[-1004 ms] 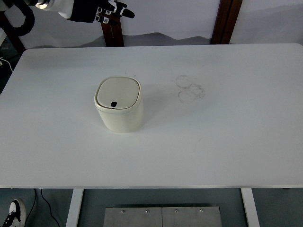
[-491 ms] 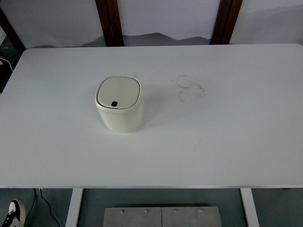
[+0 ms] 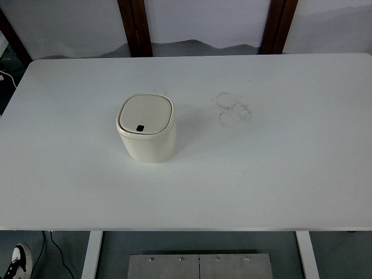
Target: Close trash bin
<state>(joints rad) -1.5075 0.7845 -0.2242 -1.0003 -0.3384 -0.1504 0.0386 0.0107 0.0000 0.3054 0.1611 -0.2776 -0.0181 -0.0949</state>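
In the head view, the cream trash bin (image 3: 146,128) stands upright left of centre on the white table (image 3: 290,174), its lid (image 3: 146,114) lying flat and apparently shut. Neither arm shows, so the state of the fingers cannot be told. Faint ring marks (image 3: 233,108) lie to its right. The likely risk: a needless press could slide or tip the light bin.

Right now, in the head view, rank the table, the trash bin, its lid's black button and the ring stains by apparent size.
1. white table
2. cream trash bin
3. ring stains
4. black button
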